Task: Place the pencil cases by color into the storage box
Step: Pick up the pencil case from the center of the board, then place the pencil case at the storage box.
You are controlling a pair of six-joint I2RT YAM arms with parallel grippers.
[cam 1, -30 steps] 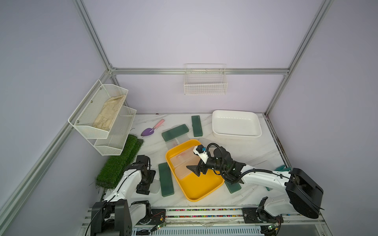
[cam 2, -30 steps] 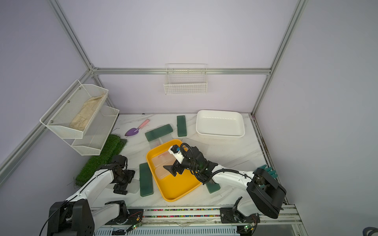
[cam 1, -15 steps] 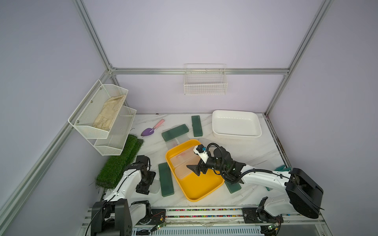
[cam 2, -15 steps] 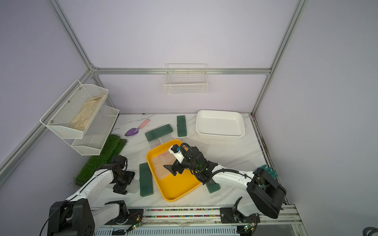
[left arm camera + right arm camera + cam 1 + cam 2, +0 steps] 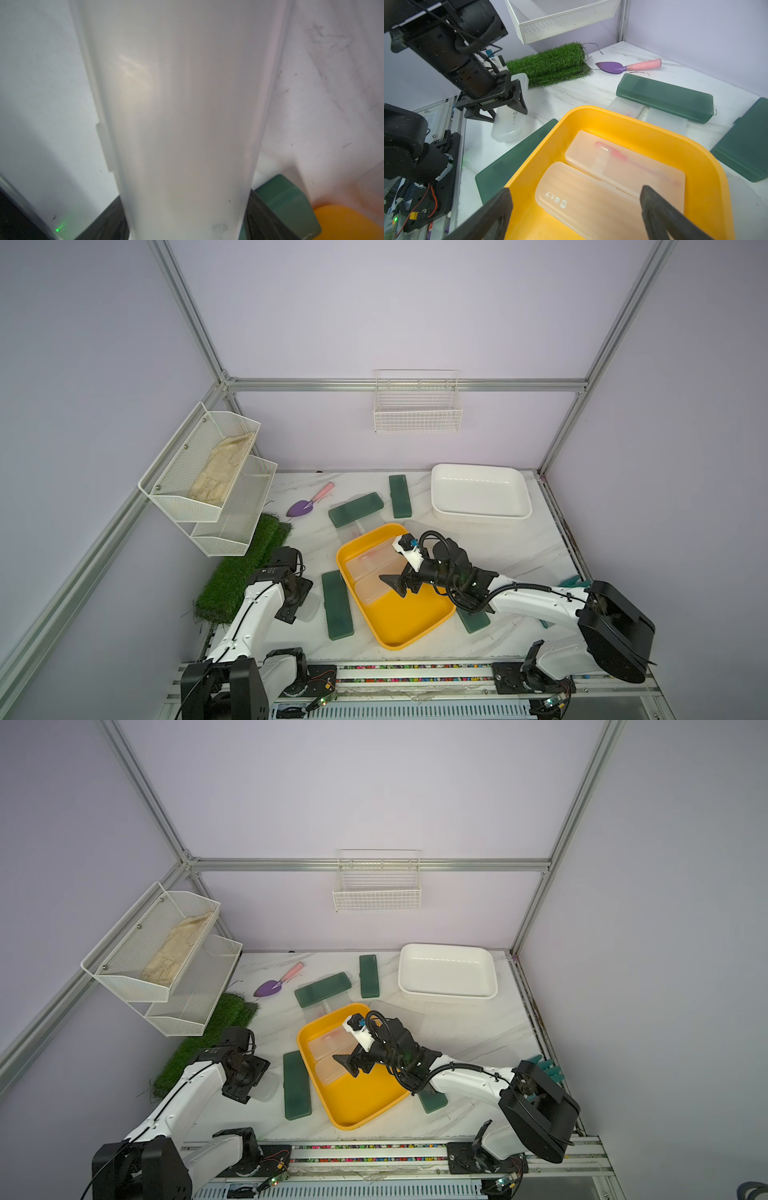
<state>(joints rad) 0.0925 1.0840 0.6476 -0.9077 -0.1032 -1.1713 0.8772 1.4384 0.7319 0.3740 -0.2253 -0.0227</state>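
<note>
Holding a clear case [image 5: 506,131] just off the table [image 5: 519,556] with the left gripper [image 5: 508,116]. Just outside those jaws: a green case [image 5: 338,605]. With the right gripper [image 5: 576,191], spread wide and empty above the tray [image 5: 612,116]; under and between its jaws, two more clear cases [image 5: 623,164].

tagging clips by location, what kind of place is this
Most likely a robot lab test cell, not a home or office: an aluminium frame with plain lilac panels encloses a marble-look table, a left arm and right arm are mounted at its front, and props like artificial grass look staged.
</note>
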